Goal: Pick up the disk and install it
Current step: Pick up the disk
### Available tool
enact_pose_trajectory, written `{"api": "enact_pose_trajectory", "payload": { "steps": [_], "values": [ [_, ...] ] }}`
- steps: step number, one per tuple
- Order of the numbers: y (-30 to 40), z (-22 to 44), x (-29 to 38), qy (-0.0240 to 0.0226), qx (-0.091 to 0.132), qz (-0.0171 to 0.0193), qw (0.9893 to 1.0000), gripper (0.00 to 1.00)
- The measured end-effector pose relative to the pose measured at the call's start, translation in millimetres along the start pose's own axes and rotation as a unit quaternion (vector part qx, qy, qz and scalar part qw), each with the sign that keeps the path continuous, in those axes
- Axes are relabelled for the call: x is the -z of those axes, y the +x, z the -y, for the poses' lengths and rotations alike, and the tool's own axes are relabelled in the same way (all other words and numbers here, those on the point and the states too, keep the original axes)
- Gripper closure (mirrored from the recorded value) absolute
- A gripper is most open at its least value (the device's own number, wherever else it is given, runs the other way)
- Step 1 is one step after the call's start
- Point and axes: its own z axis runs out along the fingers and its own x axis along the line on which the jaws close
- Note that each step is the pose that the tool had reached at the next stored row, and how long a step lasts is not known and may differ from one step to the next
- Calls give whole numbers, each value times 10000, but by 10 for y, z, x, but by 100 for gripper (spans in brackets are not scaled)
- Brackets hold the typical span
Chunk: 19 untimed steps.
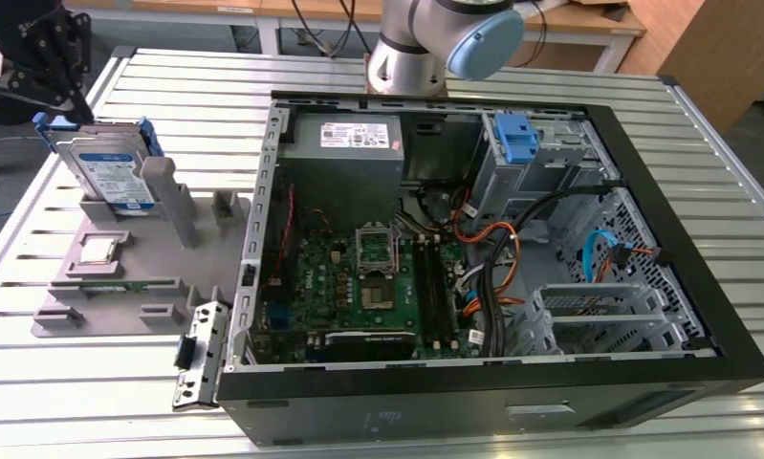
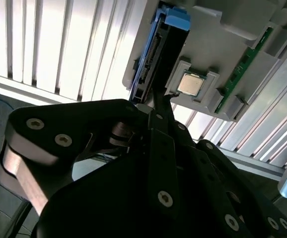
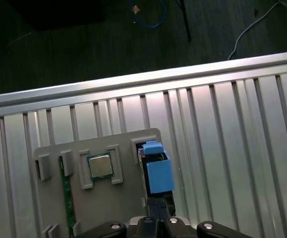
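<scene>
Hovering just off the disk's (image 1: 107, 177) blue-framed end, the gripper (image 3: 156, 206) has its fingers pressed together with nothing between them. Whether they touch the frame cannot be told. In the exterior view the gripper sits at 11 o'clock of the disk. The disk stands on edge in a grey holder (image 1: 163, 201) on the slatted table (image 1: 203, 76), at 9 o'clock of the open case (image 1: 484, 411). A chip (image 1: 98, 251) lies flat in the holder at 6 o'clock of the disk. A blue bracket (image 1: 515, 139) sits inside the case at 1 o'clock.
</scene>
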Motion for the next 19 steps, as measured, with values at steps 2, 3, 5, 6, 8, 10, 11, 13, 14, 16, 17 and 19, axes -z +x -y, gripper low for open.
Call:
{"api": "enact_pose_trajectory", "payload": {
  "steps": [2,3,5,6,8,10,11,13,14,16,17,19],
  "values": [
    [0,0,-3,14,111,14,9999,90],
    [0,0,-4,21,166,21,9999,90],
    [0,0,-7,34,277,35,9996,90],
    [0,1,-7,38,325,40,9995,90],
    [0,1,-7,38,334,40,9994,90],
    [0,1,-7,38,334,40,9994,90],
    [0,0,-8,38,341,41,9994,90],
    [0,0,-9,34,396,45,9992,90],
    [0,1,-9,33,423,46,9991,90],
    [0,2,-14,33,455,46,9989,90],
    [0,3,-16,32,460,46,9989,90],
    [0,6,-20,32,467,46,9989,90]
  ]
}}
